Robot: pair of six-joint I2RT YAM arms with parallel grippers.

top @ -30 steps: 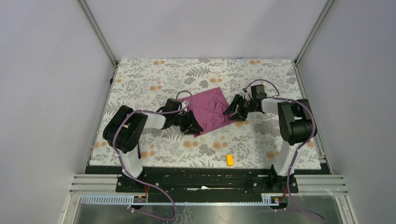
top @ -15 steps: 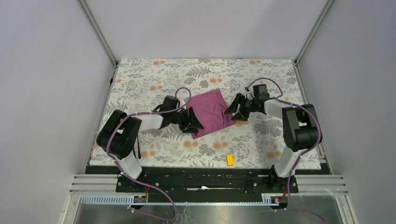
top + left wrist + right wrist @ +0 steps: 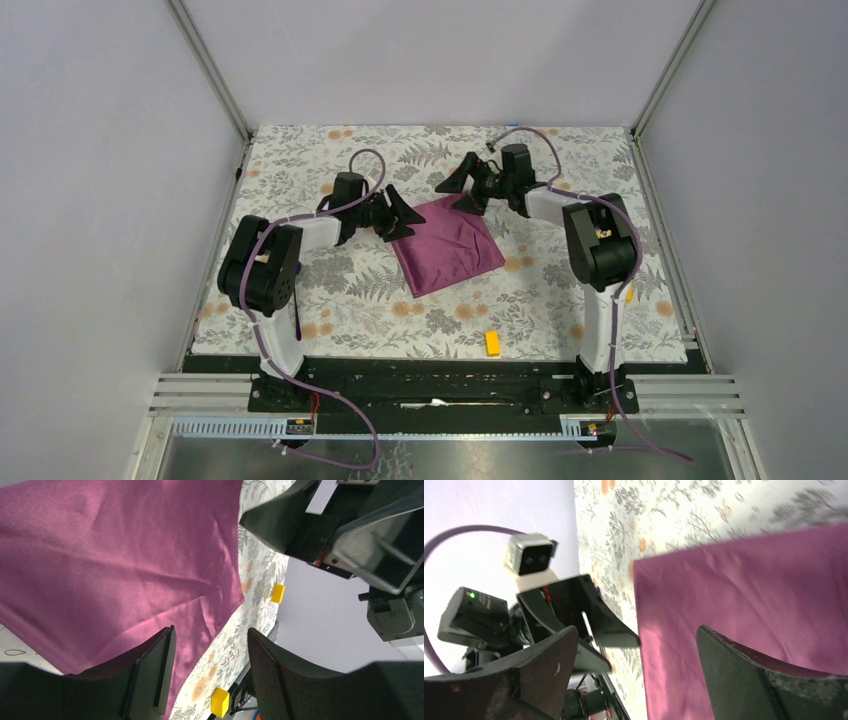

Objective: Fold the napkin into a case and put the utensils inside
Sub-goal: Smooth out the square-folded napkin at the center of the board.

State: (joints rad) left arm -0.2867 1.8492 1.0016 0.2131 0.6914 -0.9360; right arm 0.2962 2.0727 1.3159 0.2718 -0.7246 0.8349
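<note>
The plum-purple napkin (image 3: 446,246) lies flat on the floral table as a wide four-sided patch, not a narrow case. It fills much of the left wrist view (image 3: 115,565) and the right wrist view (image 3: 754,590). My left gripper (image 3: 401,214) hovers at its far left corner, open, with nothing between its fingers (image 3: 152,672). My right gripper (image 3: 459,186) hangs just past the far corner, also open and empty (image 3: 636,677). The two grippers face each other over the cloth's far edge. A thin dark utensil lies at the left of the table, beside my left arm.
A small yellow block (image 3: 492,343) lies near the table's front edge, right of centre. The left wrist view shows two yellow blocks (image 3: 277,593) (image 3: 220,702) beyond the cloth. Grey walls and metal posts enclose the floral table cover (image 3: 330,170).
Both grippers left the napkin's near side corners and swung to its far edge. Both jaws opened wider. The napkin stayed flat in about the same place.
</note>
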